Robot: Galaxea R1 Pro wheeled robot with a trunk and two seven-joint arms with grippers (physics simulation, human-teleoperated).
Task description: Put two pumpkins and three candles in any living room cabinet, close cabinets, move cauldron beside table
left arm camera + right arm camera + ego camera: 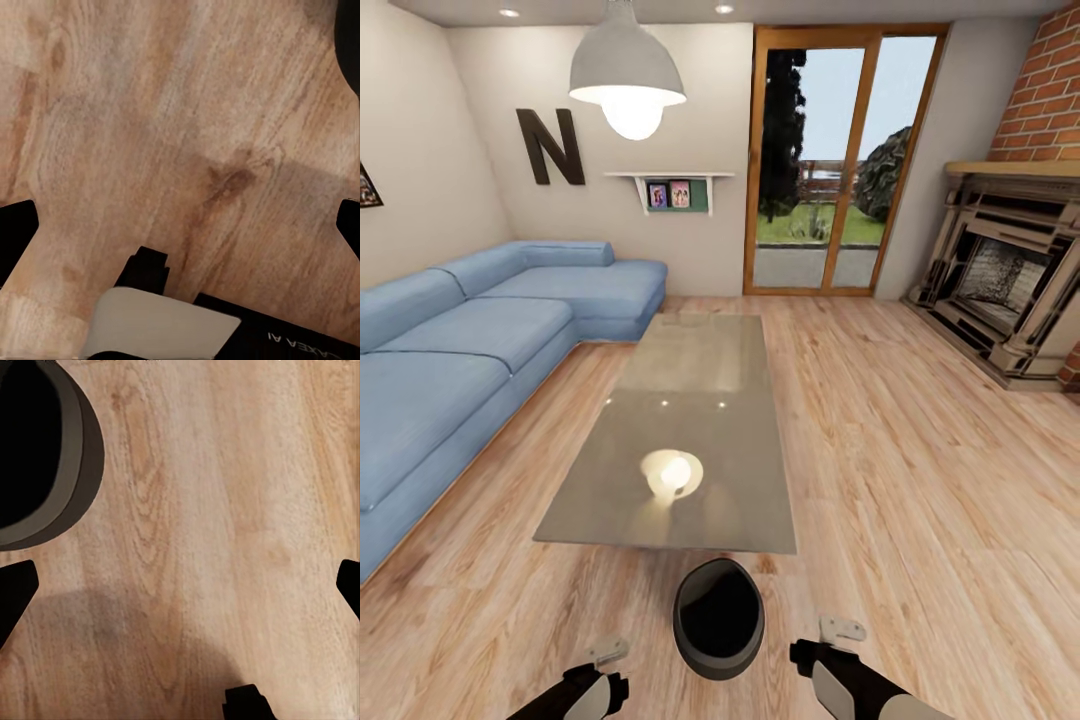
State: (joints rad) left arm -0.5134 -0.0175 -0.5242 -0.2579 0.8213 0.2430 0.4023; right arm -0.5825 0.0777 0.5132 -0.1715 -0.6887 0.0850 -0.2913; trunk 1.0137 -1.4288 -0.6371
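Cauldron (pixel 719 618) sits on wood floor (pixel 920 480) beside table (pixel 690 420); both end effectors gape.

cauldron (pixel 718 618): dark grey wall, black inside
table (pixel 690 420): glossy grey-beige top mirroring a white lamp glow
floor (pixel 920 480): light honey-brown planks, darker knots and streaky grain
sofa (pixel 470 345): plain pale blue
fireplace (pixel 1010 290): beige-tan frame; red brick above
pendant lamp (pixel 626 75): grey shade, white bulb
letter N (pixel 548 146): dark brown
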